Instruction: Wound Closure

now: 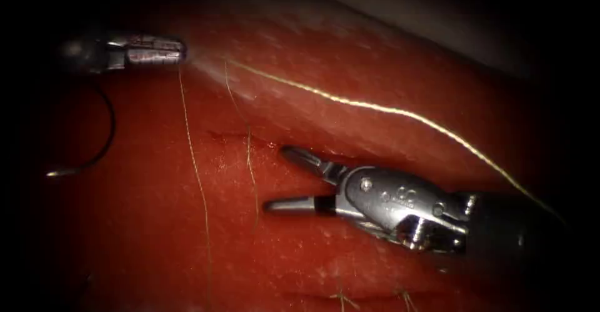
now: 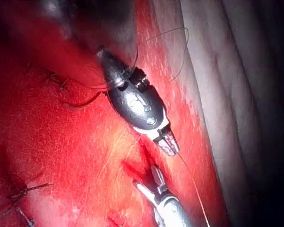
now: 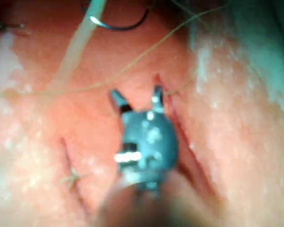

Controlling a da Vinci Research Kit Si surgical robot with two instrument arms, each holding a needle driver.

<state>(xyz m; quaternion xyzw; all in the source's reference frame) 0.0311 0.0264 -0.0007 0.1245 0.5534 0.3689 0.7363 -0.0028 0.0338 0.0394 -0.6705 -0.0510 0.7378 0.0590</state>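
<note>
A slab of glistening red tissue [image 1: 375, 87] lies under the endoscope, its surface wet with red fluid [image 1: 156, 249]. A short dark cut [image 1: 240, 138] runs across it near the middle.

The right arm's silver needle driver [image 1: 284, 181] comes in from the right and hovers at the cut. Its two slim metal jaws are spread wide in a V, one tip beside the cut's right end and the other further forward, and they hold nothing. The right wrist view shows the same tool [image 3: 136, 97] with both tips apart, just over the cut [image 3: 167, 101].

The left arm's silver needle driver [image 1: 178, 49] sits at the far left. Its jaws look pressed together on the pale yellow thread [image 1: 375, 105], though the dim light there makes the grip hard to confirm. In the left wrist view the closed tip [image 2: 169, 145] has the thread [image 2: 193, 184] leaving it.

From that tip one bright strand sweeps right across the tissue, passing in front of the right tool's shaft. Thinner strands drop down the tissue, one to the left of the cut and one crossing it.

The dark, thin curved needle [image 1: 103, 143] hangs free at the far left, well left of the cut, below the left tool. Neither tool holds it, and it is not in the tissue.
</note>
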